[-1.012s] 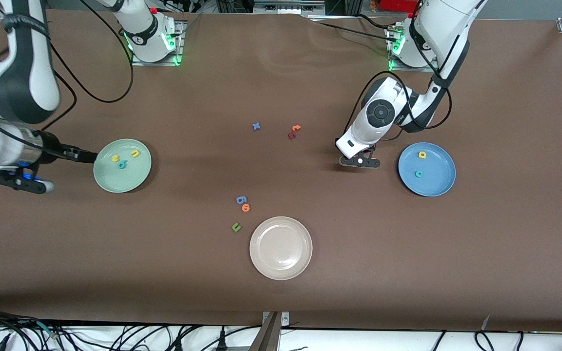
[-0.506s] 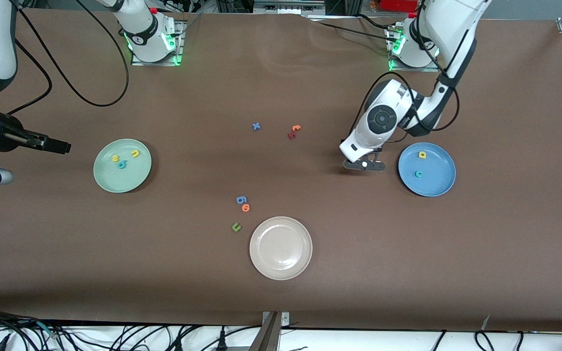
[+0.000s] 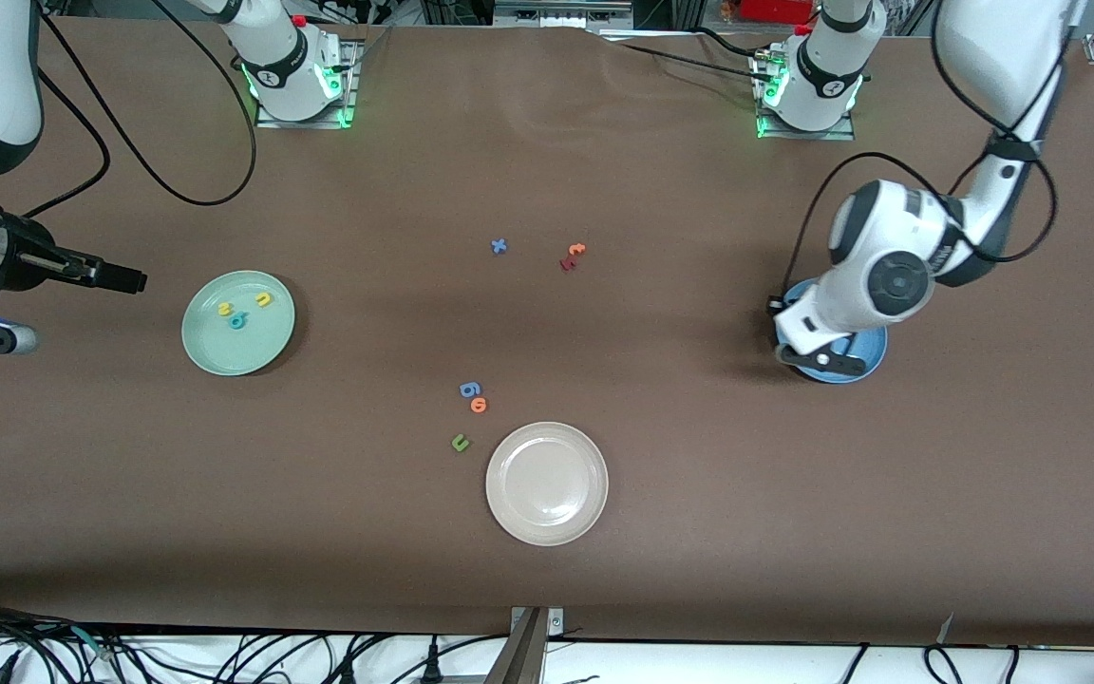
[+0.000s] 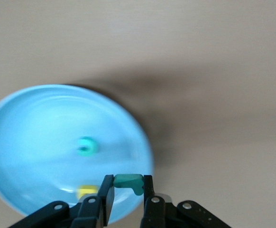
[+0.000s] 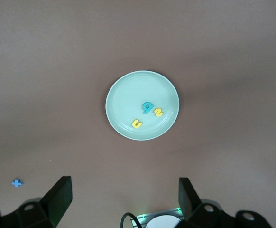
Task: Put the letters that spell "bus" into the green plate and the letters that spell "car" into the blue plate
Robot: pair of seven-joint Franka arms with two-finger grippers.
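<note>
My left gripper (image 3: 818,359) hangs over the blue plate (image 3: 868,359), above the rim toward the table's middle, shut on the teal "r" (image 4: 128,181). In the left wrist view the blue plate (image 4: 29,123) holds the teal "c" (image 4: 86,146) and the yellow "a" (image 4: 87,191); in the front view the arm hides them. The green plate (image 3: 224,353) holds the yellow "u" (image 3: 264,299), yellow "s" (image 3: 224,308) and teal "b" (image 3: 237,321). My right gripper (image 3: 129,278) is open and empty, raised high beside the green plate (image 5: 124,92) at the right arm's end.
A beige-white plate (image 3: 547,518) lies nearest the front camera. Beside it are a green "u" (image 3: 460,442), an orange "o" (image 3: 479,406) and a blue "6"-like letter (image 3: 469,389). A blue "x" (image 3: 499,246) and orange and dark red letters (image 3: 573,256) lie mid-table.
My left gripper has carried the teal "r" from the table beside the blue plate to over the plate. My right gripper rose almost straight up.
</note>
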